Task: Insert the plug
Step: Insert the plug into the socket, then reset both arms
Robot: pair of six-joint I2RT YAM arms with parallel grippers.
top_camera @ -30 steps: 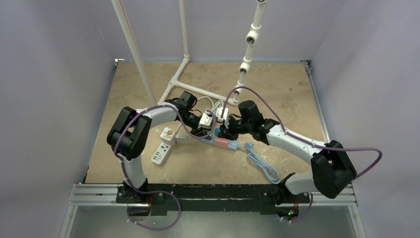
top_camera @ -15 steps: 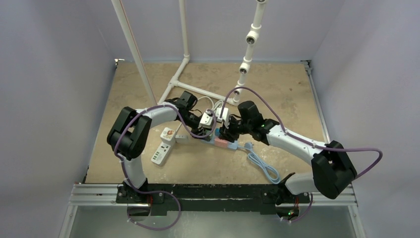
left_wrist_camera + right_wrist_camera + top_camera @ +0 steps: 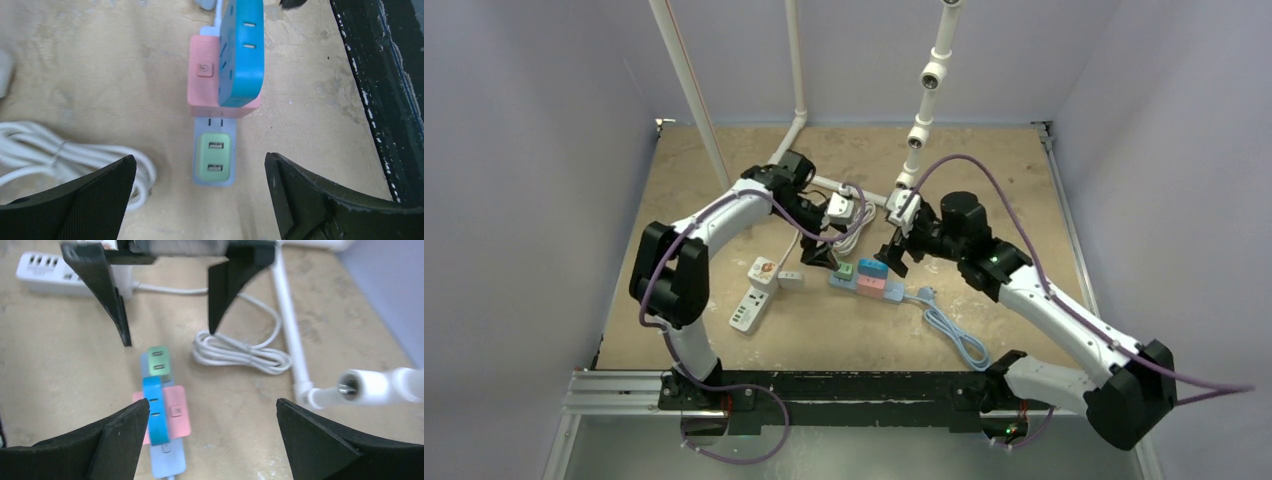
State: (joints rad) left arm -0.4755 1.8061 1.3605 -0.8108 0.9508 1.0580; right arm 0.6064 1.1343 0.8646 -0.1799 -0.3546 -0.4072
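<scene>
From above, the left gripper (image 3: 817, 256) and right gripper (image 3: 894, 256) hang over the middle of the desk (image 3: 994, 180). Their jaws are spread and empty, both above the power strip (image 3: 876, 284). The green plug (image 3: 845, 268) sits at the strip's left end.

The left wrist view shows two open slots in the strip beside the green plug. A white cable (image 3: 75, 155) coils just beside one jaw.

In the right wrist view both pairs of jaws frame the plug. A fingertip brushing it could tilt or pull it out. The loose strip might slide, or the cable might snag.
</scene>
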